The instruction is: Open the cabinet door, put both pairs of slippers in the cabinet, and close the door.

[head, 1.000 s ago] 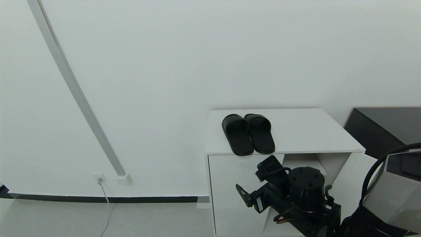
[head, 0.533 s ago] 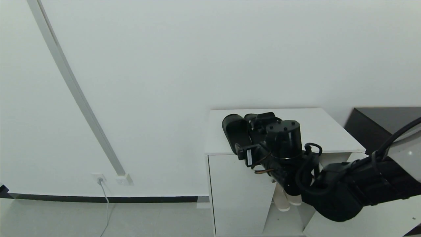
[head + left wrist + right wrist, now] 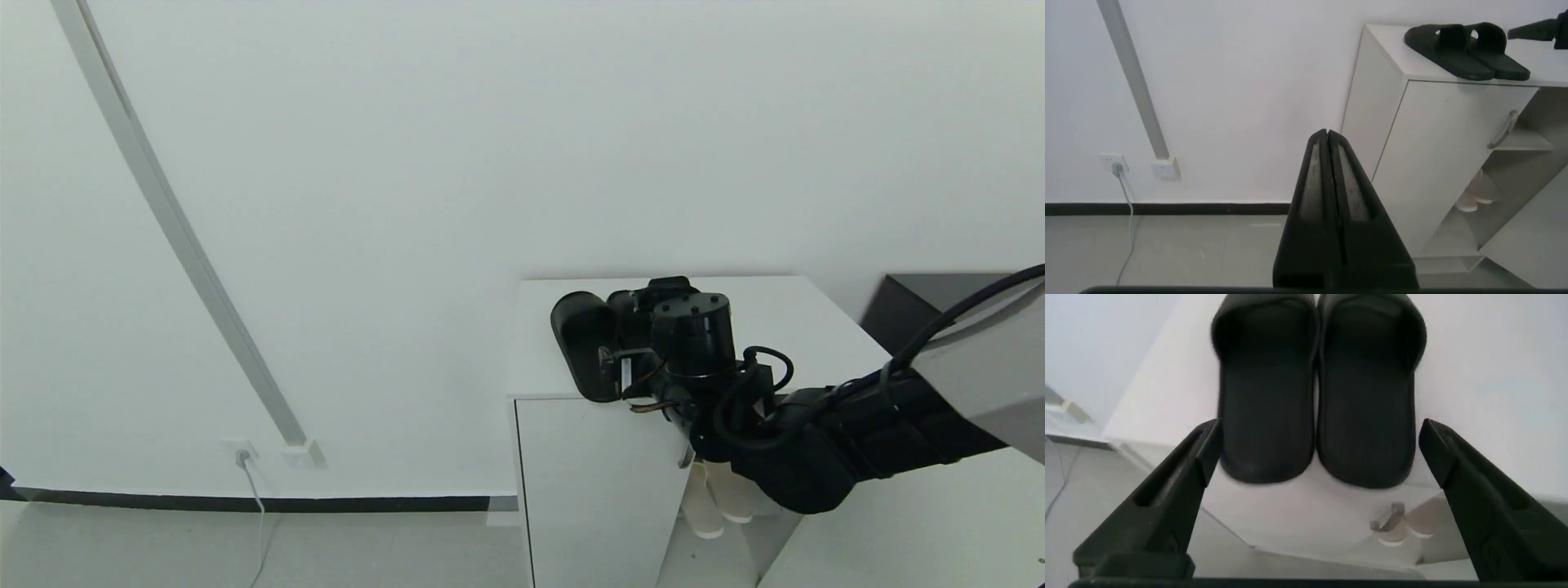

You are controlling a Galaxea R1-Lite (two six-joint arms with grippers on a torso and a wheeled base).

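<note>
The cabinet (image 3: 600, 490) has one door (image 3: 914, 531) swung open, and a white pair of slippers (image 3: 1478, 192) already sits on a shelf inside. The black pair (image 3: 581, 343) lies side by side on top of the cabinet, at its front edge. The right gripper (image 3: 1320, 433) is spread wide and holds nothing, with one finger on either side of the black pair's near ends. The left gripper (image 3: 1327, 196) is pressed closed and empty, well away from the cabinet's side. By my reckoning about half is done. What remains is grasping the black pair, shelving it and shutting the door.

No text, number or sign can be read; a small white sticker (image 3: 625, 377) on the right arm (image 3: 824, 445) near its wrist is too small to make out
</note>
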